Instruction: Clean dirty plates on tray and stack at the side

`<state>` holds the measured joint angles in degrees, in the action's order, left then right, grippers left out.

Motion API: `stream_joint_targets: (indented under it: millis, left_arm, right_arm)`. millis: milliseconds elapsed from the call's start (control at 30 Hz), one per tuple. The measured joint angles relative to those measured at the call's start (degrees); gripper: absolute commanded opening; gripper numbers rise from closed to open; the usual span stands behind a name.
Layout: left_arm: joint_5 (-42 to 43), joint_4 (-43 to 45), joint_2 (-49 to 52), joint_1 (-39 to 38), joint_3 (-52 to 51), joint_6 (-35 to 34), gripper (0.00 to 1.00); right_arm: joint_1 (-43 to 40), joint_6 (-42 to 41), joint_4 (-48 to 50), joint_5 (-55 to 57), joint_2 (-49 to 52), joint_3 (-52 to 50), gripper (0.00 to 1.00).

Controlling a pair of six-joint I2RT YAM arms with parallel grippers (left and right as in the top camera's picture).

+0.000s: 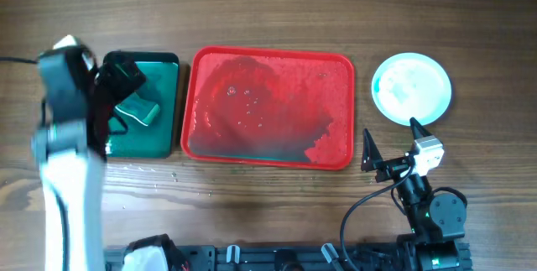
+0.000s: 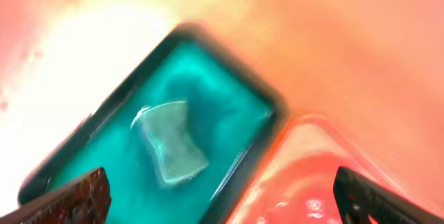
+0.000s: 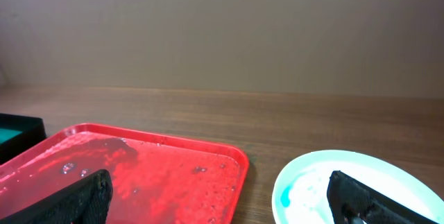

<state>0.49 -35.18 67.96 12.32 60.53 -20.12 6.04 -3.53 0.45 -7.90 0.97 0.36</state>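
Black right pincer (image 1: 389, 127), white left arm (image 1: 64, 194)

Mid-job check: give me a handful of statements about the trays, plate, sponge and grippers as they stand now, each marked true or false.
1. No plate lies on the red tray. True.
2. The sponge lies on the red tray. False: it lies in the dark green tray.
3. The right gripper is shut on a plate. False: its fingers are spread open and hold nothing.
4. A white plate with a turquoise rim sits on the table beside the red tray, on the right arm's side. True.
5. The left gripper is open above the dark green tray. True.
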Motion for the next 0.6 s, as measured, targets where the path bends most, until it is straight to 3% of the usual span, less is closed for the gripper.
stream_joint_targets:
  millis: [100, 200, 267, 433, 600]
  left_arm:
    - [8.87, 11.56, -18.75, -1.18, -12.24, 12.59, 1.0]
    - [12.74, 24.17, -37.66, -5.27, -31.52, 18.43, 1.0]
    - [12.63, 30.12, -45.09, -6.47, -39.39, 19.45, 1.0]
    - [7.76, 31.15, -60.17, -10.38, -51.56, 20.31, 1.0]
    - [3.5, 31.89, -66.79, -10.84, -58.49, 20.5, 1.0]
  right_arm:
    - [0.0, 0.0, 0.02, -0.02, -0.11, 0.0, 1.0]
    - [0.0, 0.0, 0.0, -0.02, -0.2, 0.0, 1.0]
    - [0.0, 0.0, -0.07, -0.04, -0.11, 0.0, 1.0]
    - [0.0, 0.0, 0.02, -0.04, -0.2, 0.0, 1.0]
    - [0.0, 0.0, 0.0, -0.04, -0.2, 0.0, 1.0]
